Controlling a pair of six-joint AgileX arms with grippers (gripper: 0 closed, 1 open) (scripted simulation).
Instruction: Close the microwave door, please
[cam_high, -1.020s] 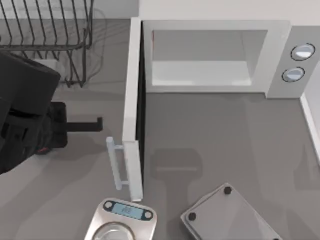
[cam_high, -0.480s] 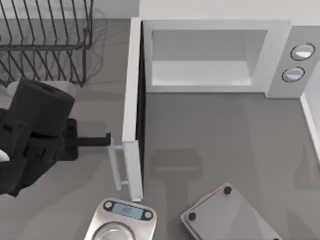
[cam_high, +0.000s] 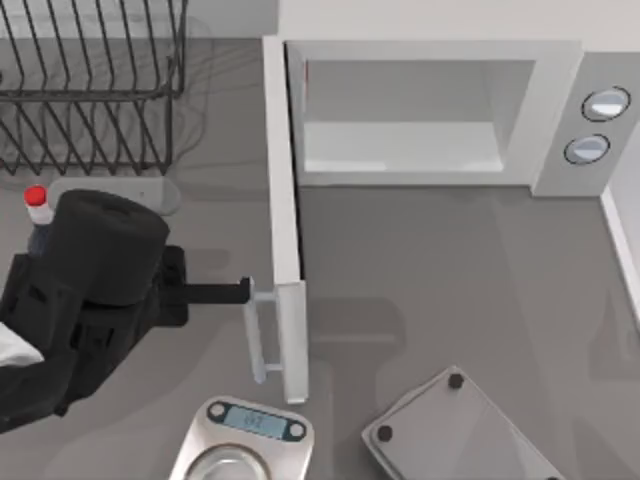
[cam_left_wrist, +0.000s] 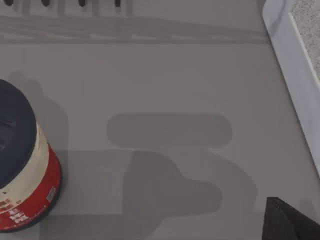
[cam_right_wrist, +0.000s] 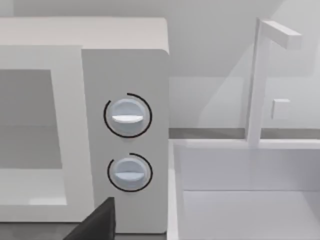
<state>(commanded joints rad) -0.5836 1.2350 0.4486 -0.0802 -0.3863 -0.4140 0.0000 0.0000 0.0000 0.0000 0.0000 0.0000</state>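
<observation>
Top view shows the microwave (cam_high: 440, 110) at twelve o'clock on the counter (cam_high: 450, 290), its cavity open. The microwave door (cam_high: 285, 220) stands out nearly square from the left hinge, edge-on, running down toward six o'clock. The left end effector (cam_high: 243, 291) sits at about nine o'clock, tip touching the white bar handle (cam_high: 262, 335) on the door's outer face; I cannot tell whether its fingers are together or apart. That placement looks chosen for pushing: contact far from the hinge gives the most leverage to swing the panel toward three o'clock. Closing seems barely begun. A scale (cam_high: 245, 440) and a grey plate (cam_high: 460, 435) lie near six o'clock, below the door's arc. Right wrist view faces the knobs (cam_right_wrist: 127, 117).
</observation>
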